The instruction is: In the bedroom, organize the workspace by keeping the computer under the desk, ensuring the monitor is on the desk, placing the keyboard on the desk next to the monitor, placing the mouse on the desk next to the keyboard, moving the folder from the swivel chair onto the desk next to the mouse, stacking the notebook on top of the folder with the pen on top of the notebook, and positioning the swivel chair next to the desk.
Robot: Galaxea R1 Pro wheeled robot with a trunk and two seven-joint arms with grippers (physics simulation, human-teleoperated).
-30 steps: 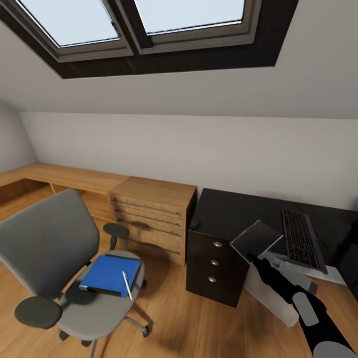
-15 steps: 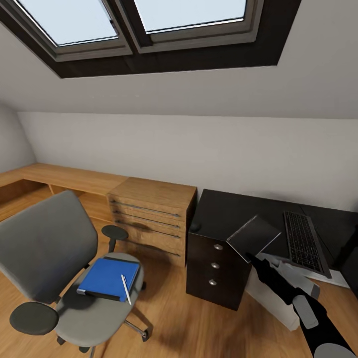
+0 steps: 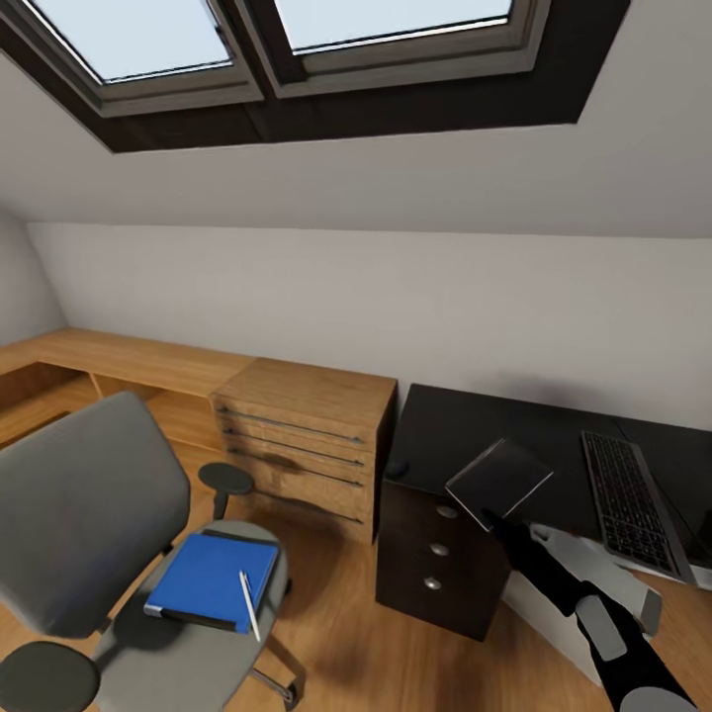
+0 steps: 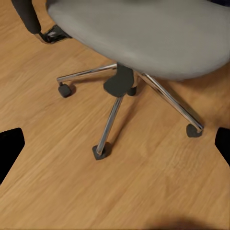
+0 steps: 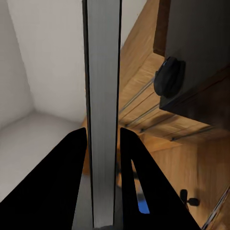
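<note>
Swivel chair [image 3: 89, 524] at left, folder [image 3: 211, 579] on seat, pen [image 3: 244, 604] atop folder. My left jaws apart above chair base. Mouse [image 3: 397, 468] on tabletop [image 3: 465, 425] corner. My right gripper [image 3: 491, 516] clamped on notebook [image 3: 498, 479], held over tabletop edge. Keyboard [image 3: 630, 502] right.

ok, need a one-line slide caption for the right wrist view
Right tool shut on the notebook, held edge-on, with the mouse on the desk corner beyond.

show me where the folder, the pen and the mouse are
folder [image 3: 203, 583], head view, middle of its blue cover.
pen [image 3: 245, 603], head view, mid-shaft.
mouse [image 5: 168, 77], right wrist view, its rounded top.
</note>
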